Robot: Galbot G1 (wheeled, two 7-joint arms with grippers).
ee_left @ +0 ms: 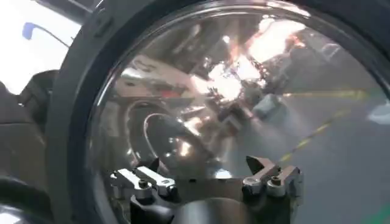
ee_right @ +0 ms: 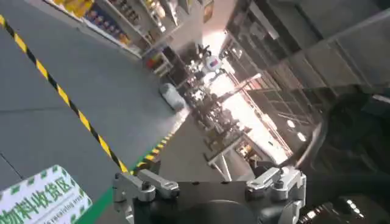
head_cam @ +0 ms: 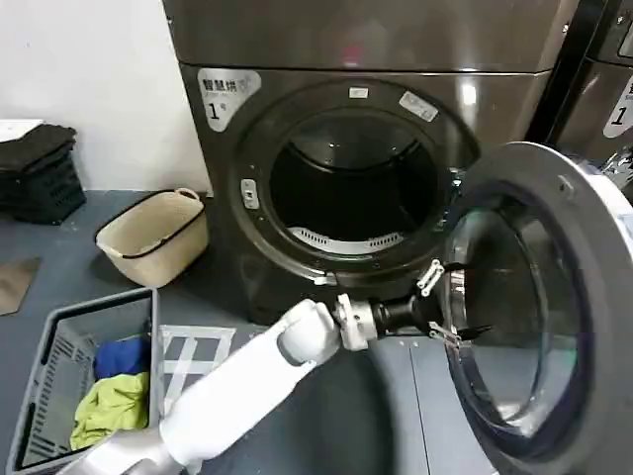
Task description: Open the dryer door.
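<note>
Dryer door [head_cam: 554, 297]: you see it swung wide open to the right of the drum mouth, its dark inner face and glass turned toward the machine's front.
Dryer [head_cam: 376, 129]: it stands straight ahead of you, badge "1" at its upper left, the round drum mouth uncovered and dark inside.
Left end effector [head_cam: 447, 302]: your left arm reaches across from the lower left, and its end effector sits at the door's inner rim, on the edge nearest the drum. In the left wrist view its fingers [ee_left: 149, 179] stand apart, right up against the glass, clamped on nothing.
Right end effector [ee_right: 207, 185]: in its own wrist view you see its fingers apart and empty, pointing out over a grey floor with a yellow-and-black stripe.
Floor, left side: a beige basket [head_cam: 153, 237] stands near the dryer; a grey crate [head_cam: 59, 341] closer to you holds blue and yellow cloth [head_cam: 114, 391].
</note>
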